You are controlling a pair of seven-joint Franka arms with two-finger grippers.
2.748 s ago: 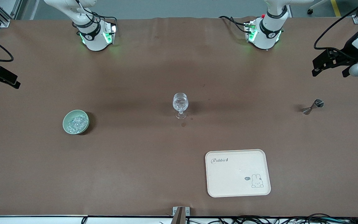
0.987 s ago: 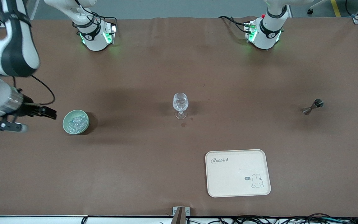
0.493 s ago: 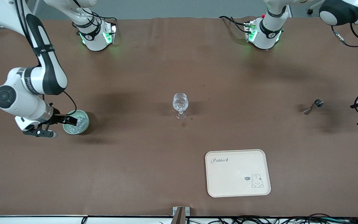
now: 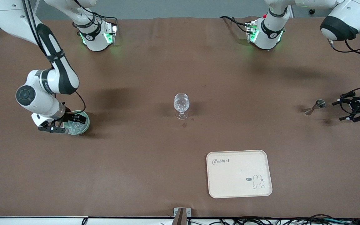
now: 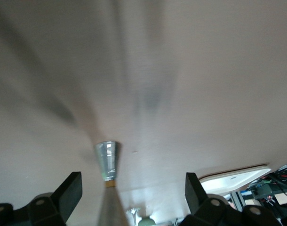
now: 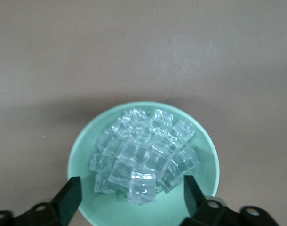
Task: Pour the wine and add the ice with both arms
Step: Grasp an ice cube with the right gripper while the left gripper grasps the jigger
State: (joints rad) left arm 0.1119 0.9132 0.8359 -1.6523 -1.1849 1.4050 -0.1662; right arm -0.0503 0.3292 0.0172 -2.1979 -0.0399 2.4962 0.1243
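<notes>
The ice, a heap of clear glassy cubes, fills the pale green bowl under the right gripper, fingers spread wide and half hiding the bowl, while the left gripper, fingers likewise wide, hangs beside the steel jigger.

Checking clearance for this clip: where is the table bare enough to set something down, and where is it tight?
Bare cloth lies between the green bowl and the stemmed glass, and between the glass and the jigger. Tight spots: the right pincer over the bowl's ice, and the open left pincer beside the jigger. The tray is bare.
</notes>
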